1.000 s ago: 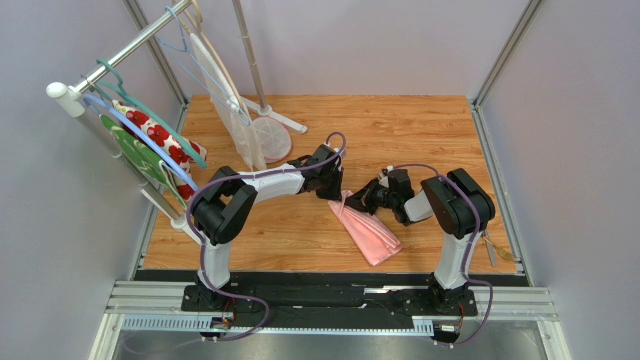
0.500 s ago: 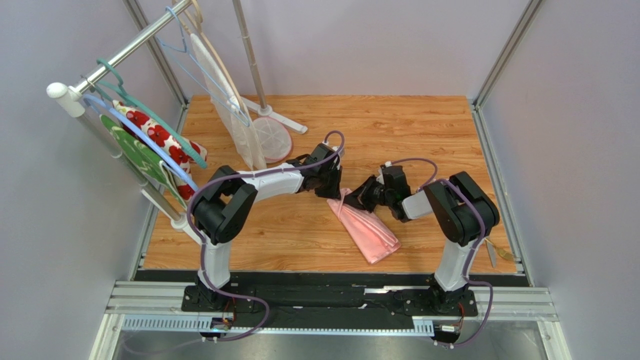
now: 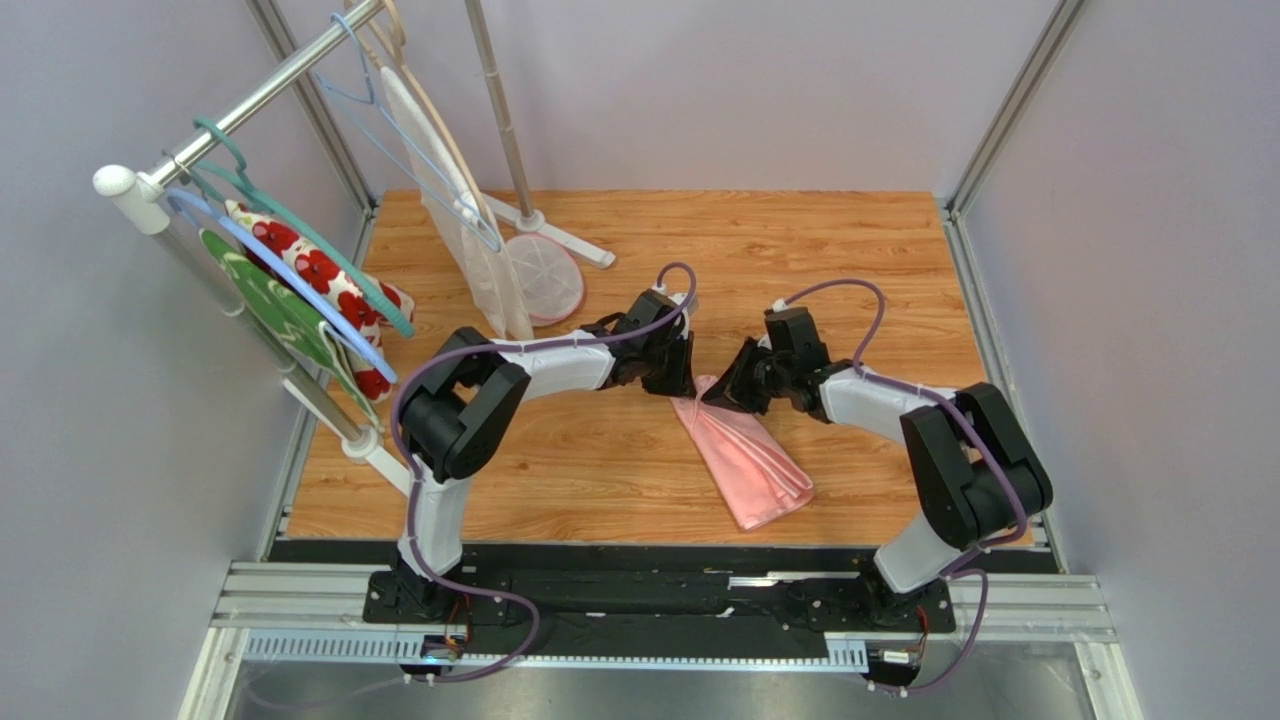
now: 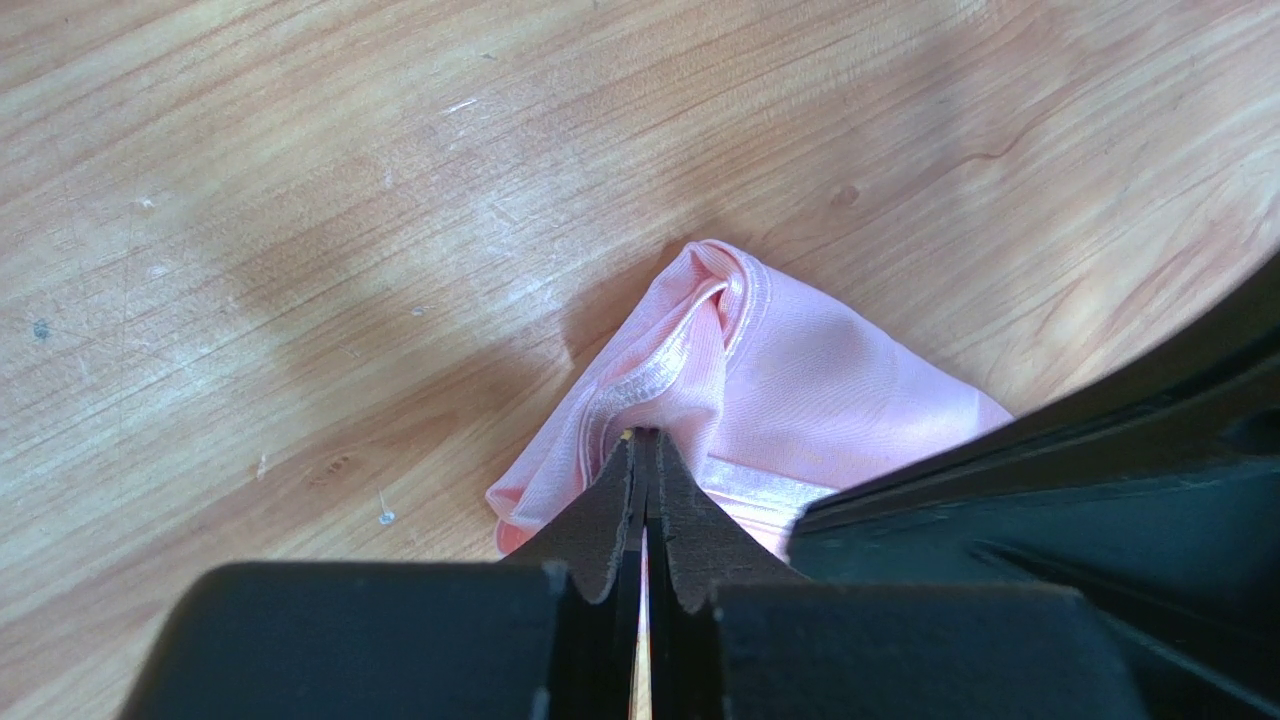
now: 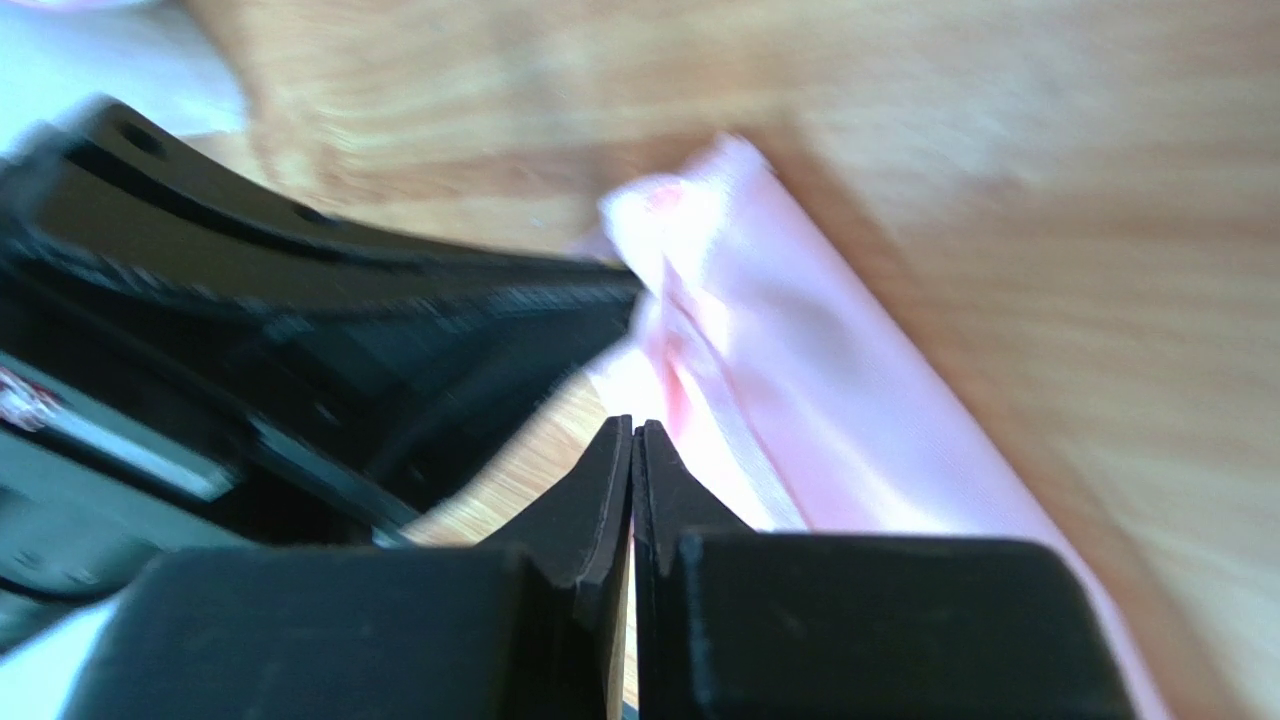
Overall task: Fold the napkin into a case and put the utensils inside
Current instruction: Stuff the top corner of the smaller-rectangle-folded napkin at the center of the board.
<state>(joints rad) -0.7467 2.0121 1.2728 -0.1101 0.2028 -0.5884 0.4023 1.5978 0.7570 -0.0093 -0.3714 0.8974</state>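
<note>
L gripper [image 4: 646,440] pinches napkin [image 3: 748,459] corner, R gripper [image 5: 633,429] closed beside; rack [image 3: 256,99] well apart

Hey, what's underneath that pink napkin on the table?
The wooden table shows all around the folded napkin, which rests on it. Nothing pokes out from its edges. Anything beneath it or between its layers is covered, so I cannot tell.

We note a wood-grain counter [image 3: 842,240] enclosed by pale grey walls [image 3: 751,90] and aluminium corner posts [image 3: 1011,105]. At left, a rail [image 3: 256,101] carries hangers [image 3: 308,233], a floral cloth [image 3: 319,273] and a green cloth [image 3: 271,308]. Lighting even.
</note>
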